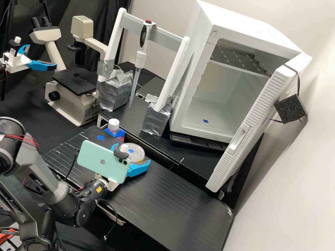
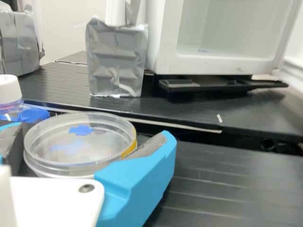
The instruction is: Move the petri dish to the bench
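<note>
Petri dish: it point(image 2: 80, 142) is between my open fingers, at the near part of the black surface point(image 1: 164, 205), close to the gap; I can't tell whether its base touches down.
Gripper: mine point(image 1: 131, 153) is open around the dish, a blue finger at either side.
Done: picked up and brought to the bench, by my reckoning.
Left: back off; I'd call it mostly done.
Blue cross: a mark point(image 1: 100, 138) on the surface, left of the dish; possibly my target, though I can't be sure.
Bottle: white-capped point(image 1: 113, 124), just beyond the dish, to its left.
White cabinet: far right, door point(image 1: 249, 120) open, another cross point(image 1: 206, 121) on its floor.
Room: microscope point(image 1: 71, 104) far left; pipette point(image 1: 140, 59) hanging between two taped blocks.
</note>
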